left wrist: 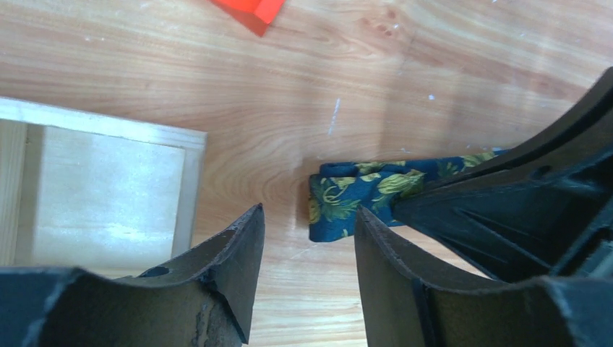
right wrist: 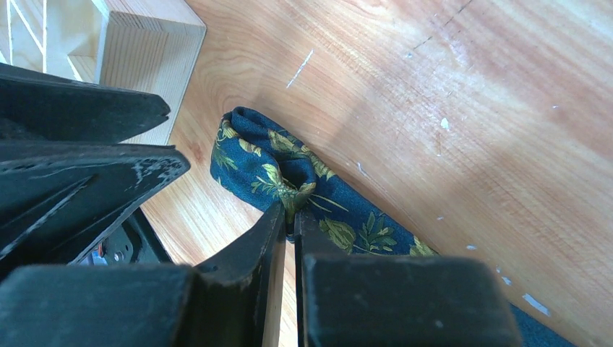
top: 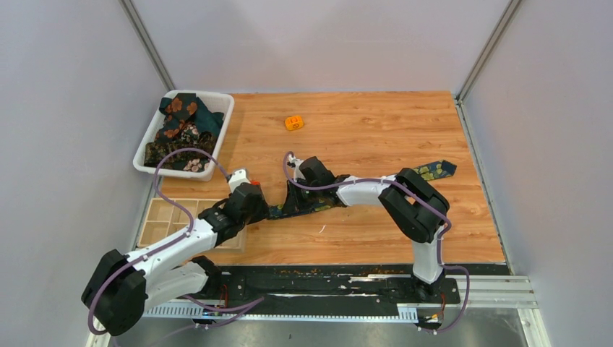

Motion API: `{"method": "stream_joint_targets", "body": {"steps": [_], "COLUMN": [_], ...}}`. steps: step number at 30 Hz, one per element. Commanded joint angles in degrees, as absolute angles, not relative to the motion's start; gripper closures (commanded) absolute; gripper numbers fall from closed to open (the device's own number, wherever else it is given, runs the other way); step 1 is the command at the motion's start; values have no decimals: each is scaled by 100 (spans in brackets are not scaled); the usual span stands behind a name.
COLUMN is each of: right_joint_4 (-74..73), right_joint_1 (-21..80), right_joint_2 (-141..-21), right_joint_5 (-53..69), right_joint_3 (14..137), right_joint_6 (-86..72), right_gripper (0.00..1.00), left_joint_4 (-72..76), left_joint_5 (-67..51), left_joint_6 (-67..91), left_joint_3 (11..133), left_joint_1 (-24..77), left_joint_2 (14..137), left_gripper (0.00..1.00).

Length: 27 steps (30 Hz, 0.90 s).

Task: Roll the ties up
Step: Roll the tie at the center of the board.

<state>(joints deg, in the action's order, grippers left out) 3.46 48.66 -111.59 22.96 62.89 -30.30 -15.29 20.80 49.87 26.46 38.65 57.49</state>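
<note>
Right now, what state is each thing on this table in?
navy tie, stretched out unrolled, near end folded over.
right pincer, shut on the tie's fold.
left pincer, open, holding nothing.
white bin, full of bunched ties.
orange block, lying loose, untouched.

Count: one white bin point(top: 220, 110); ties point(top: 182, 124) heaped inside it, number unclear; one navy tie point(top: 434, 171) right of it; one orange cube point(top: 293, 123) right of it; one wooden tray point(top: 163, 216) on its near side.

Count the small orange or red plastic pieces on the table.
2. One orange piece lies in the open toward the far side of the table; one red piece sits just beyond the left gripper, near the white bin. Others may be hidden under the arms.
</note>
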Motion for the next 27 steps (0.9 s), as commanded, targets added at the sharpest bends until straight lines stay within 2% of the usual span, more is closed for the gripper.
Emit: {"method": "stream_joint_targets", "body": {"steps": [1, 4, 15, 27], "right_joint_4": [293, 275, 281, 255], "right_joint_1": [4860, 4860, 4858, 4859], "right_joint_2": [-11265, -11290, -11337, -11322], "right_joint_5": [2233, 2232, 2264, 2250], "right_joint_3": [6512, 6521, 6482, 6460], "right_joint_6": [-2930, -2927, -2942, -2942], "right_gripper": [96, 97, 97, 98], "left_joint_4": [-1190, -1052, -630, -326], "left_joint_5": [1480, 1201, 976, 910], "left_joint_6": [4672, 4608, 4605, 4694], "left_joint_3": [2481, 2499, 2463, 2300], "left_joint_1": [3515, 3399, 3276, 3213], "left_joint_2": [5819, 6041, 6574, 6945], "left_gripper": [46, 50, 52, 60]}}
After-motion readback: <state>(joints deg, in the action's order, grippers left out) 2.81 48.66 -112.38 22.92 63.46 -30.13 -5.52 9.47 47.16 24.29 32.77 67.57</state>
